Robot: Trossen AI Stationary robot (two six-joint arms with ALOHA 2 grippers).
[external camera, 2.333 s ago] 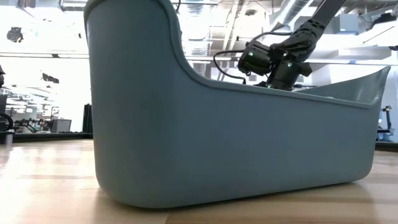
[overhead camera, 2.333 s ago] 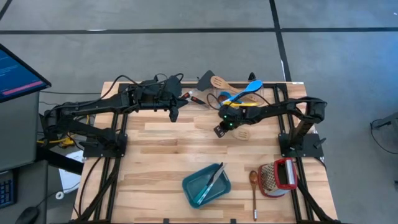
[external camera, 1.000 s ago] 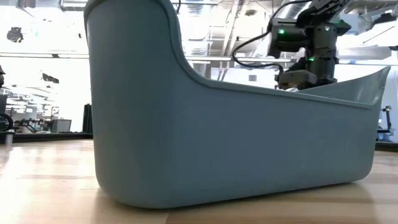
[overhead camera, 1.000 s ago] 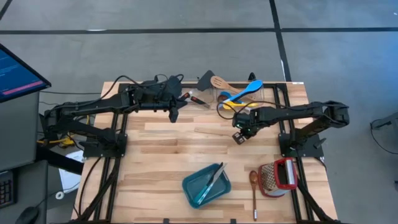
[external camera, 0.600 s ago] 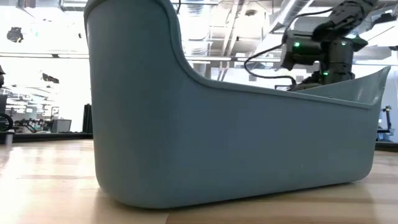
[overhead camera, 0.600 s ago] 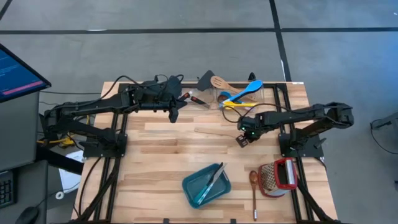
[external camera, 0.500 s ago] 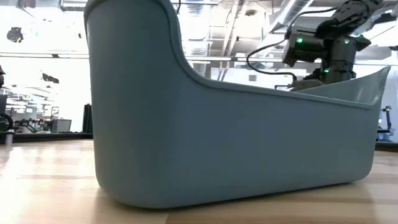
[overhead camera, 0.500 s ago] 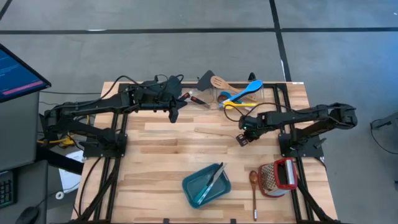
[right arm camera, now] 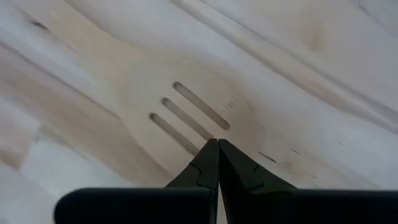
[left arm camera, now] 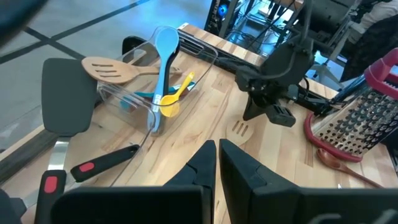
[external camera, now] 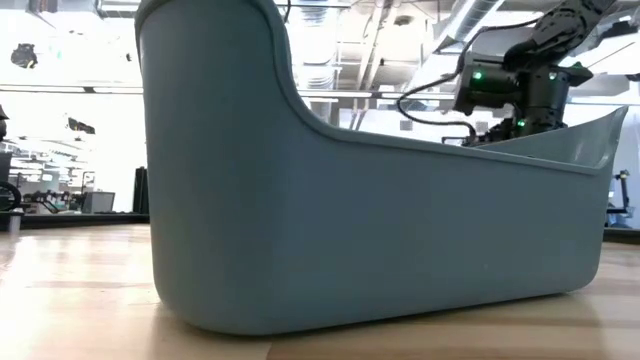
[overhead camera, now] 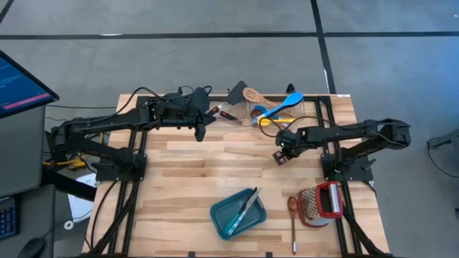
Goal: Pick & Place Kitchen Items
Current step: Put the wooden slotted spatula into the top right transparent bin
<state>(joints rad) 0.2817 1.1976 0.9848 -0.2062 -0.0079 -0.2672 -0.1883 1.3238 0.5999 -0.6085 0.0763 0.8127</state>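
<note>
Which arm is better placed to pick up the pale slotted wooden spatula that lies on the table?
The right arm, probably. The right gripper hangs directly over the pale slotted wooden spatula, fingers shut. The left gripper waits farther off, near the table's far edge.

My dark fingers (right arm camera: 211, 163) look matt; the slotted spatula (right arm camera: 186, 112) and table (right arm camera: 323, 56) are pale, smooth wood.

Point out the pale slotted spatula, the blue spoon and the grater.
pale slotted spatula (right arm camera: 186, 112), right wrist view, on the slotted blade.
blue spoon (left arm camera: 166, 43), left wrist view, on its bowl.
grater (overhead camera: 330, 201), high view, on the red frame.
</note>
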